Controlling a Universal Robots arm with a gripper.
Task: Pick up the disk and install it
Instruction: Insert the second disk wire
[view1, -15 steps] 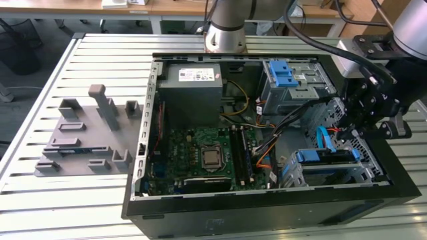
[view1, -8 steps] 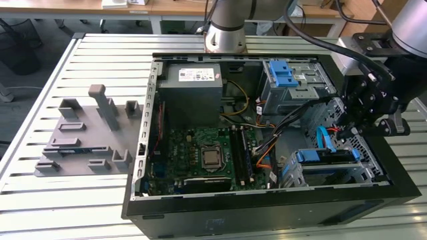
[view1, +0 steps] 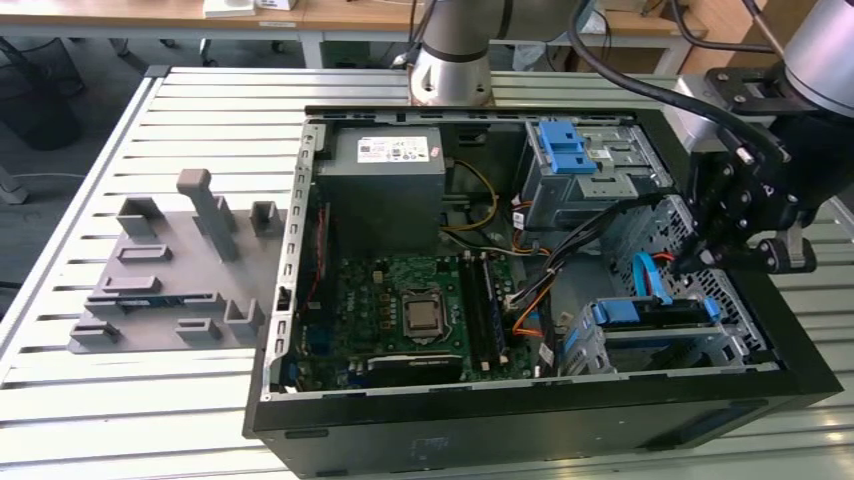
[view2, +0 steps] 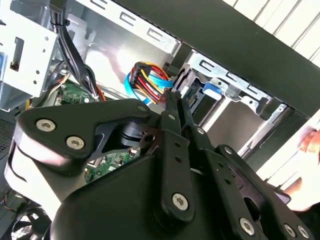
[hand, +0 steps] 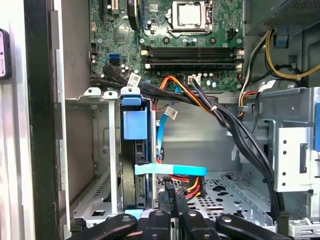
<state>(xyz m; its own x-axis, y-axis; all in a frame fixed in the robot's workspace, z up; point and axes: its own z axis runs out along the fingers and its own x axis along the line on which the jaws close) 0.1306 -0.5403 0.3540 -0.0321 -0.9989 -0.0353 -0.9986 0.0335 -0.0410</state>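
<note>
Exterior view first: the open computer case (view1: 534, 270) lies on its side on the slatted surface (view1: 134, 400), close to the surface's edge at the exterior view's right, with the grey fixture block (view1: 174, 270) beside it toward the exterior view's left. The arm comes in from above and the black claw (view1: 705, 262) hangs inside the case near its right wall, just above the lower drive cage (view1: 654, 335). The disk (view1: 650, 312) sits upright in that cage, its blue carrier frame showing at the top, a blue data cable curling just beside it. The grey power supply box (view1: 387, 185) and the upper cage with the blue latch (view1: 581, 160) lie at the case's far end; the green motherboard (view1: 414, 310) fills the floor between. Second wrist view now: the claw's (view2: 176, 97) black linkage crowds the front, its fingers pressed together, the power cable's connector between them, tips pointing at the bundle of red, yellow and blue cables (view2: 147, 80) next to the silver cage. First wrist view: the disk (hand: 136, 150) stands on edge in its slot, blue tab on top, touching the cage rail; the claw (hand: 172, 192) sits narrow just beside it, holding the power cable's connector.
</note>
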